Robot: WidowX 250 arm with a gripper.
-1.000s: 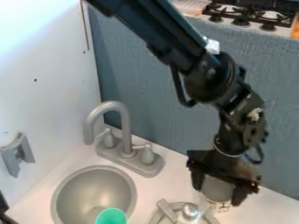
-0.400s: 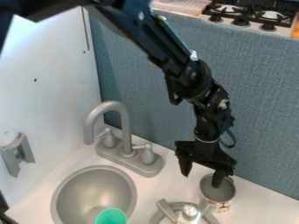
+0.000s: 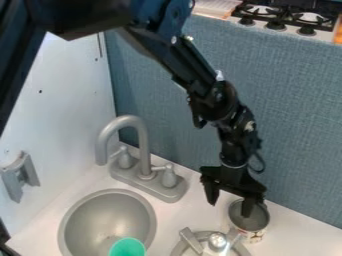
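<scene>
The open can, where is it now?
The can stands at the camera view's lower right, on the white counter near the blue wall, right of the faucet, with one finger of the gripper at its mouth.

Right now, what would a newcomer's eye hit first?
The black arm, slanting in from the upper left, its end effector open beside or over the can at lower right. Next, the bright green cup at the bottom edge, by the round grey sink. Then the arched grey faucet behind that sink.
</scene>
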